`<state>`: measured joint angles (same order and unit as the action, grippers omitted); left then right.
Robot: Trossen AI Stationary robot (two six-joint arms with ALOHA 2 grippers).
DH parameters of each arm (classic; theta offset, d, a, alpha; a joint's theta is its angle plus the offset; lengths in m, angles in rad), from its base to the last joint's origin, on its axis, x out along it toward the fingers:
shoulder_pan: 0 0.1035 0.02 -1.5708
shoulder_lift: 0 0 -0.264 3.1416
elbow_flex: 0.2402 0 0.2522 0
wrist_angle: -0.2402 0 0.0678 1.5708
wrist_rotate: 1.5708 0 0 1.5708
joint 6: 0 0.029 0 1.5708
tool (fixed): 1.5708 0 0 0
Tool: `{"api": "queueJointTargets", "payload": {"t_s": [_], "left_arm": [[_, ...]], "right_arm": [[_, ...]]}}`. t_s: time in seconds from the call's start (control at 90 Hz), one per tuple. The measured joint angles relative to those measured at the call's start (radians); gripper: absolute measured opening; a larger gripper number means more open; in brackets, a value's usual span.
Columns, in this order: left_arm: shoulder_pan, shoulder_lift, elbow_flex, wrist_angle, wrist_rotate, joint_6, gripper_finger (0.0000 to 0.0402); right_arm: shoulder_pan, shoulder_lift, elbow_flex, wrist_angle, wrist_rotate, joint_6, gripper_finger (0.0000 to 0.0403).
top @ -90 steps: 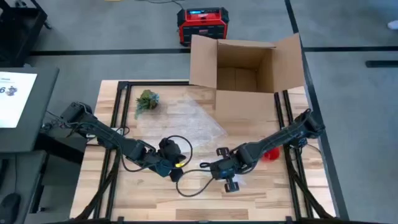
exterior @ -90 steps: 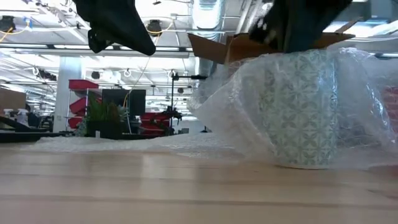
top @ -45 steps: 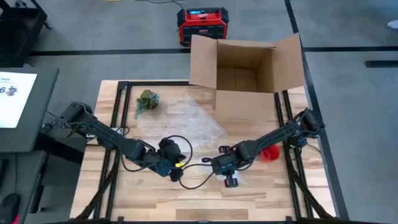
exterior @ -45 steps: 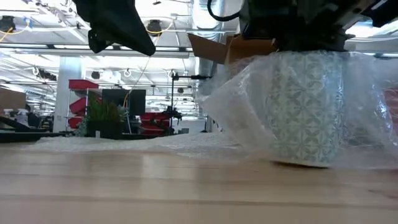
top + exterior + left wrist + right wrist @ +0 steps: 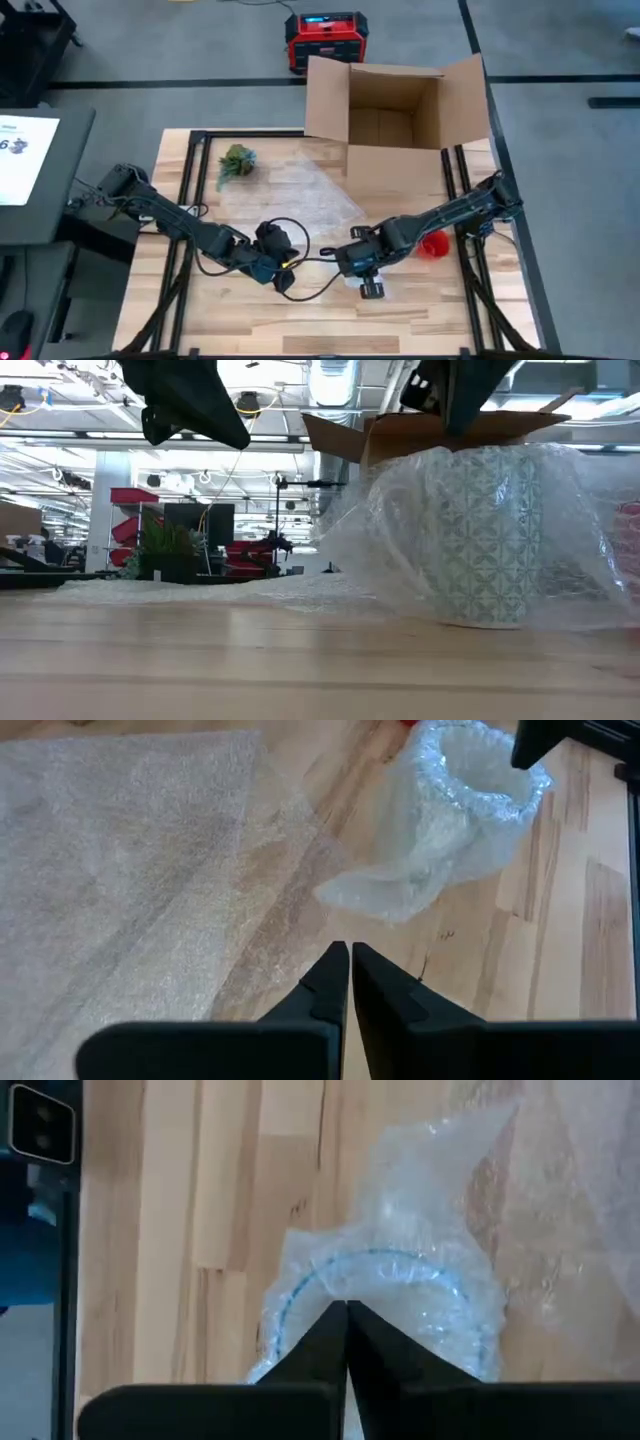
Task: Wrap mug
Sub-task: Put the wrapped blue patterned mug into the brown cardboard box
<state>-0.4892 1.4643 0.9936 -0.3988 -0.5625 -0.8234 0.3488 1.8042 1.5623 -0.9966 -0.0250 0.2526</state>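
Right now, right gripper (image 5: pixel 346 1312): fingers pressed together, poised directly over the mug's rim, nothing seen between them.
Left gripper (image 5: pixel 349 956): fingers closed and empty, hovering well apart from the mug.
Mug (image 5: pixel 483 535): teal-and-white patterned, standing upright (loosely swathed in clear bubble wrap (image 5: pixel 400 550)) on the wooden table (image 5: pixel 250 320), near its front edge.
Cardboard box (image 5: pixel 395 110): open, at the table's back.

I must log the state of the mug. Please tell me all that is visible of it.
The mug is pale with a teal lattice pattern and stands upright on the wooden table. Clear bubble wrap covers its sides and rim. The right gripper hangs closed just above the rim. No handle shows.
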Motion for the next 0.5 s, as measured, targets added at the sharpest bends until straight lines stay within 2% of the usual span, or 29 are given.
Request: {"api": "queueJointTargets", "payload": {"t_s": [0.111,0.333,0.5], "left_arm": [[0.0,0.0,0.0,0.0,0.0,0.0,0.0],[0.002,0.0,0.0,0.001,0.0,0.004,0.0],[0.002,0.0,0.0,0.001,0.0,0.0,0.0]], "right_arm": [[-0.018,0.0,0.0,-0.003,0.001,-0.015,0.0021],[-0.038,0.0,0.015,-0.107,0.002,-0.041,0.0094],[-0.051,0.0,0.023,-0.171,0.056,-0.041,0.0141]]}}
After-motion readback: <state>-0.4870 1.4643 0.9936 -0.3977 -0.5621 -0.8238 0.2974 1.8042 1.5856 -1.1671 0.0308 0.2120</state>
